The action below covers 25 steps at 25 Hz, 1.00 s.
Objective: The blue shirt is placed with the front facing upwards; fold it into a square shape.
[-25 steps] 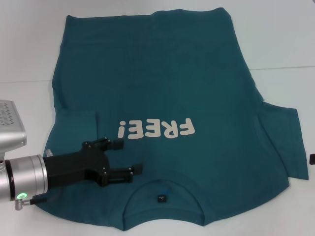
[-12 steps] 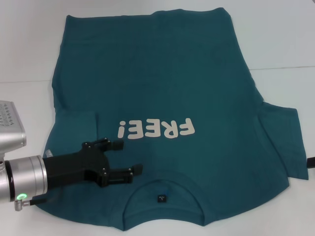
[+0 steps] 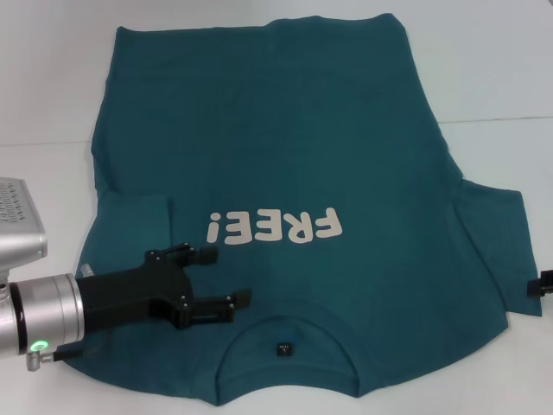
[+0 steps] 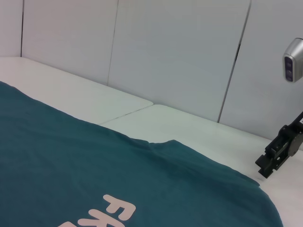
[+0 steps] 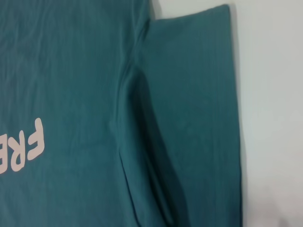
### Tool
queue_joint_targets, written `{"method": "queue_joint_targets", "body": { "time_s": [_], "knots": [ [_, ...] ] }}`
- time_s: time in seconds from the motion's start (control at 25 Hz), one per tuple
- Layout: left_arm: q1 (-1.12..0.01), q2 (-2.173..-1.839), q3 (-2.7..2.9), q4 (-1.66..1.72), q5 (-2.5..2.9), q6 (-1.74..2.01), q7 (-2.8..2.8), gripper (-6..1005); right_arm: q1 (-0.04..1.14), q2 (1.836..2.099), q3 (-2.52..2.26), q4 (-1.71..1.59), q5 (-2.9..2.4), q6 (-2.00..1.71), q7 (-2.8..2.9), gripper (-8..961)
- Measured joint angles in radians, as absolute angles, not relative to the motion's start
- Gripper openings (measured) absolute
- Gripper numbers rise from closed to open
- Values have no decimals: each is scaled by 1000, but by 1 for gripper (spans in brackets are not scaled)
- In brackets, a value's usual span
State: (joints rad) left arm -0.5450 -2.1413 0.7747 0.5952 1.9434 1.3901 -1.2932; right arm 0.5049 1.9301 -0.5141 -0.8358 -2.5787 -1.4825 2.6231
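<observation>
Left gripper (image 3: 216,277) hovered over blue shirt (image 3: 294,156) near collar, fingers spread, holding nothing; my right gripper (image 3: 544,283) barely peeked beside right sleeve

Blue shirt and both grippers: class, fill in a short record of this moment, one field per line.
Shirt: blue shirt lies flat on the white table, print up, collar nearest the robot
Left sleeve: folded in over the body
Right sleeve: spread out flat
Left gripper: left gripper open over the shirt beside the collar
Right gripper: right gripper at the right sleeve's edge
</observation>
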Motion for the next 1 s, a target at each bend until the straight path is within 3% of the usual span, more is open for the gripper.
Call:
{"method": "queue_joint_targets", "body": {
  "time_s": [1.0],
  "knots": [
    [-547,-2144,775,592,1943,1383,-1284,922,514,1963,-510,-769,-2541,-1396,2600,752]
  ]
}}
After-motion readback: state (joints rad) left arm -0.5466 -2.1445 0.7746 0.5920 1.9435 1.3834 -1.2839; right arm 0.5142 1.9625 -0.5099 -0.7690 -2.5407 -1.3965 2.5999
